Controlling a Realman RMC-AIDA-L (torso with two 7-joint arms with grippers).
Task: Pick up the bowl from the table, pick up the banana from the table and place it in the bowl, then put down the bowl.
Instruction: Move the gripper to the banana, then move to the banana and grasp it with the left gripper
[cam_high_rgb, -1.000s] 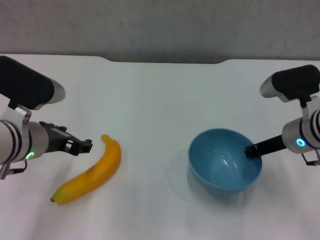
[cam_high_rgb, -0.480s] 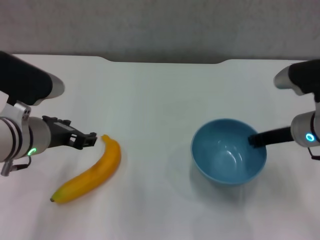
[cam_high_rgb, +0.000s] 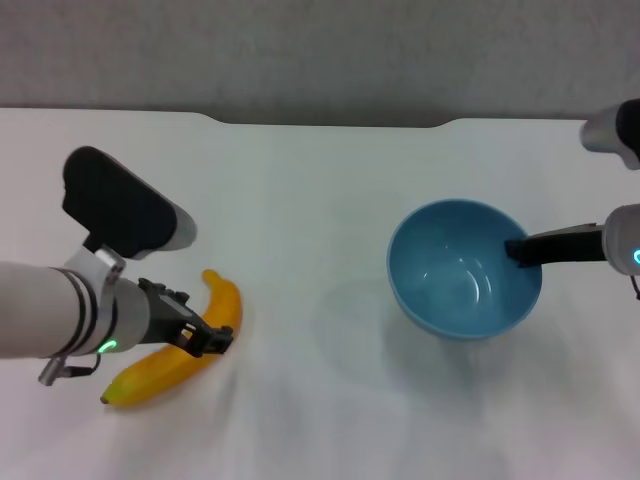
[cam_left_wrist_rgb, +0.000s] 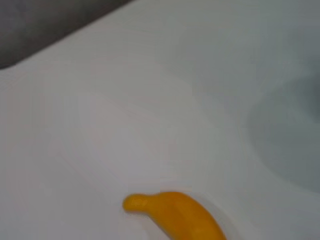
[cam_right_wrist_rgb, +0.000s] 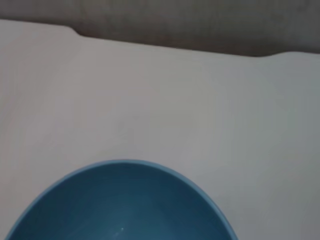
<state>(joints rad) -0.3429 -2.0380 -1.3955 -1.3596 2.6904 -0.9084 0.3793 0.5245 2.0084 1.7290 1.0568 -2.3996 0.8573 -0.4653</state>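
The light-blue bowl (cam_high_rgb: 460, 272) is on the right, held a little above the white table (cam_high_rgb: 320, 190), with its shadow below it. My right gripper (cam_high_rgb: 520, 250) is shut on the bowl's right rim, one finger inside the bowl. The bowl's inside fills the near part of the right wrist view (cam_right_wrist_rgb: 120, 205). The yellow-orange banana (cam_high_rgb: 222, 305) lies on the table at the left, its greenish tip toward me. My left gripper (cam_high_rgb: 205, 340) is low over the banana's middle and covers part of it. The banana's stem end shows in the left wrist view (cam_left_wrist_rgb: 172, 215).
The table's far edge with its shallow notch (cam_high_rgb: 330, 123) runs along the back, a grey wall behind it. A bare stretch of white tabletop (cam_high_rgb: 320, 330) lies between the banana and the bowl.
My left gripper has moved from beside the banana's far tip down over its middle. My right gripper has carried the bowl up and slightly to the right.
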